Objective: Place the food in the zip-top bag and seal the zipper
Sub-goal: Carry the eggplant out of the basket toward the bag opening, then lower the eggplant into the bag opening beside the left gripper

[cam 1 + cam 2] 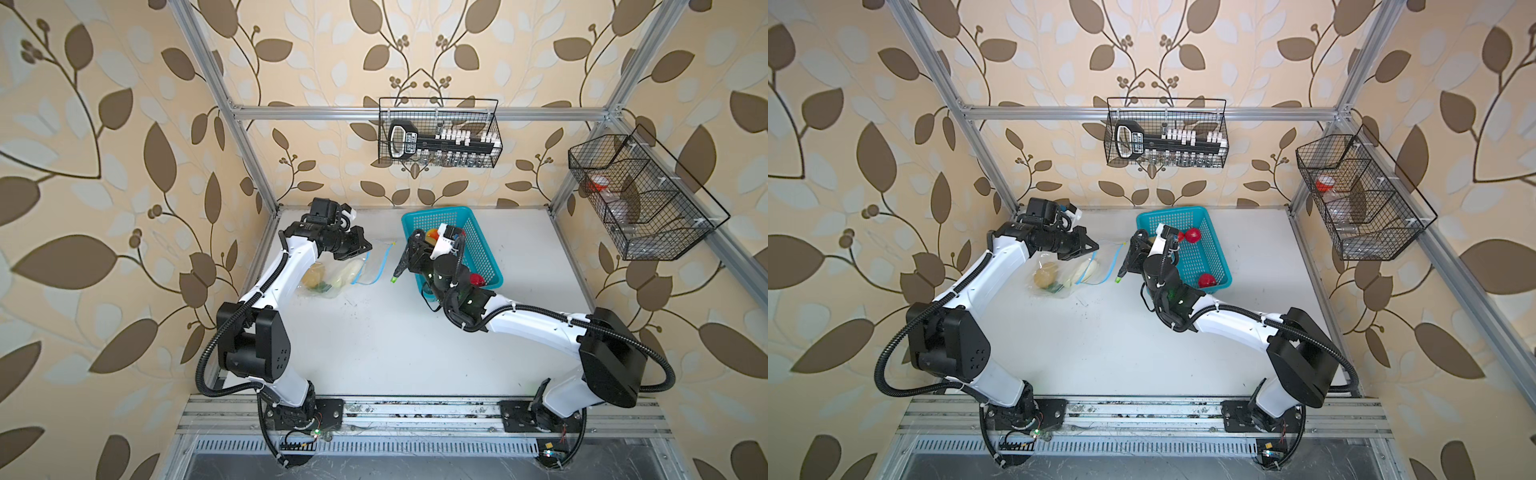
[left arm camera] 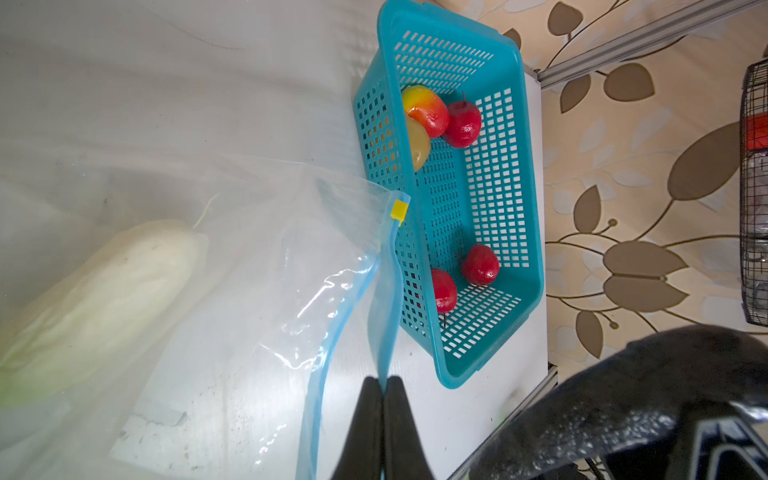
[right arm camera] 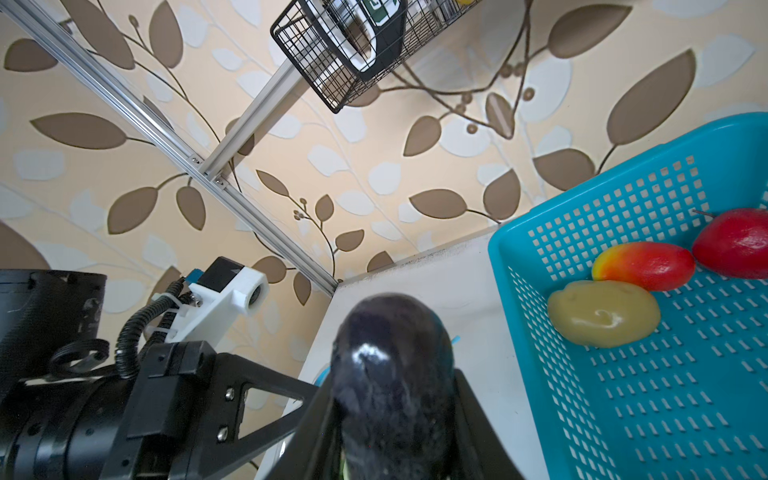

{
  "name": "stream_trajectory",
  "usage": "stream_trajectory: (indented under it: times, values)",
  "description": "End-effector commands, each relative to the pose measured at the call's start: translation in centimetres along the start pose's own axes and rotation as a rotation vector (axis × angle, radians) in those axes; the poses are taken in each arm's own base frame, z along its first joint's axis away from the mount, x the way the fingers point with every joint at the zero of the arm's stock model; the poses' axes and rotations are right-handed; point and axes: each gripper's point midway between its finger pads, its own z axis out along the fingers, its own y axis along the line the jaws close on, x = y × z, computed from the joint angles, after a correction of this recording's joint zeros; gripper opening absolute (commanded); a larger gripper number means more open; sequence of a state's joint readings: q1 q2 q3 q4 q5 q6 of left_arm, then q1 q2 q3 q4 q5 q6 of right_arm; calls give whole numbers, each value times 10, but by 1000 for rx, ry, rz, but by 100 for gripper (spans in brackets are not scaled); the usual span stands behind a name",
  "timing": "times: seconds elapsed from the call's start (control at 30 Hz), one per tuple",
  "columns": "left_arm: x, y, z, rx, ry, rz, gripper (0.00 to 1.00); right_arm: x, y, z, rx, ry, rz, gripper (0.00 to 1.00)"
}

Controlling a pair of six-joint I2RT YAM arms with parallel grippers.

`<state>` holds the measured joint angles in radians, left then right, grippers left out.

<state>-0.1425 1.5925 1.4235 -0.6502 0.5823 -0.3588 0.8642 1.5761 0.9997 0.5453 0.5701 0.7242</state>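
Beside the basket [image 2: 535,266], left jaws tight on zipper [image 2: 384,316], right jaws around eggplant [image 3: 390,374].

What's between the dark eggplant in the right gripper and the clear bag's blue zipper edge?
Only bare white table separates dark eggplant from blue zipper strip, in both top views.

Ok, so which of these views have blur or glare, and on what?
Left wrist view: bright glare streaks on the bag, the white vegetable inside it hazy, the basket crisp. Right wrist view: the eggplant sits too near the lens, blurred, with a white highlight. Both top views: sharp, evenly lit.
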Motion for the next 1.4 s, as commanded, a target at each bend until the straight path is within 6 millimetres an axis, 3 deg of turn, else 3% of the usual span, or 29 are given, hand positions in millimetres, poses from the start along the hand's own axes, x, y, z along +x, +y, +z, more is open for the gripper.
stream_trajectory:
  times: [0.0, 0.57, 0.8, 0.97, 1.37]
  values:
    - [-9, -24, -16, 75, -40, 55, 0, -10, 19, 6, -34, -61, 41, 0]
    - [-6, -39, -24, 138, -26, 44, 0, 8, 47, 4, -18, -147, -45, 0]
    - [-5, -38, -19, 144, -1, 12, 0, 10, 47, 13, 7, -198, -23, 0]
    - [-5, -36, -19, 136, -4, 23, 0, 13, 30, 20, 103, -240, 4, 0]
    - [-10, -44, -26, 141, -17, 39, 0, 43, 26, 29, 79, -218, 69, 0]
